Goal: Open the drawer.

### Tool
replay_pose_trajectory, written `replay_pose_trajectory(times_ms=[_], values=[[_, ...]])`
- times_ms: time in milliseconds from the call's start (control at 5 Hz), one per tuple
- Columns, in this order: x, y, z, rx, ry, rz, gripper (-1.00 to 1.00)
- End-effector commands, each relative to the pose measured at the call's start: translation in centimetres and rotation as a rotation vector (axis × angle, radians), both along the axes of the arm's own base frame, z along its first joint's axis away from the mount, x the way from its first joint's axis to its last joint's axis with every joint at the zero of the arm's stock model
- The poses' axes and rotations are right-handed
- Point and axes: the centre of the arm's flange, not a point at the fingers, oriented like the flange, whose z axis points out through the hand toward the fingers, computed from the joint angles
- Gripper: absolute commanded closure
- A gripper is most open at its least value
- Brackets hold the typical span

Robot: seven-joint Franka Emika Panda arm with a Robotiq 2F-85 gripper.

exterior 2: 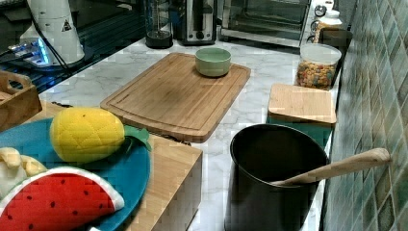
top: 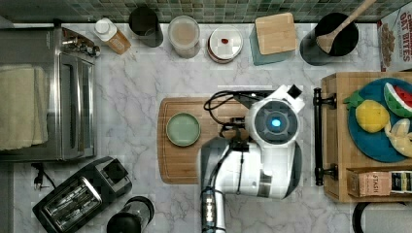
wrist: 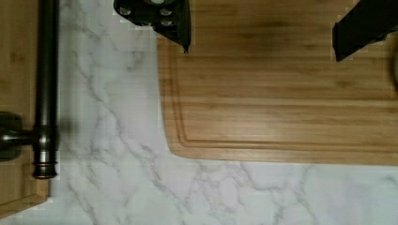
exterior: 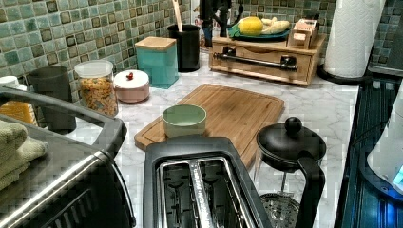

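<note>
The drawer (top: 328, 145) is the light-wood front of a low box at the top view's right, and it looks pushed in flush. Its long black bar handle (top: 318, 138) runs along that front and also shows in the left view as the handle (exterior: 252, 61). My arm's white wrist (top: 275, 122) hangs over the right end of the cutting board (top: 180, 160), a short way from the handle. In the wrist view my gripper (wrist: 261, 51) is open, its black fingers (wrist: 176, 23) spread wide above the board. The handle (wrist: 45, 84) lies off to one side, across a strip of marble.
A green bowl (top: 183, 129) sits on the board. On top of the drawer box rest a blue plate of toy fruit (top: 374, 145) and a tea box (top: 376, 183). Canisters line the back wall, with a toaster oven (top: 73, 92), toaster (top: 73, 201) and French press (exterior: 290, 147) at the top view's left.
</note>
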Motion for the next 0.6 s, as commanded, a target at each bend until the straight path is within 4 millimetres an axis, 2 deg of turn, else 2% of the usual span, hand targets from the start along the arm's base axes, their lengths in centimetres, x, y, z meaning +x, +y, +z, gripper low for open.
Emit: replay_pose_trajectory(times_ms=[200, 600], values=[[-1.8, -12.4, -0.6, -0.073, -0.062, 0.056, -1.00], [-2.8, -12.6, -3.3, -0.133, -0.062, 0.017, -1.00]])
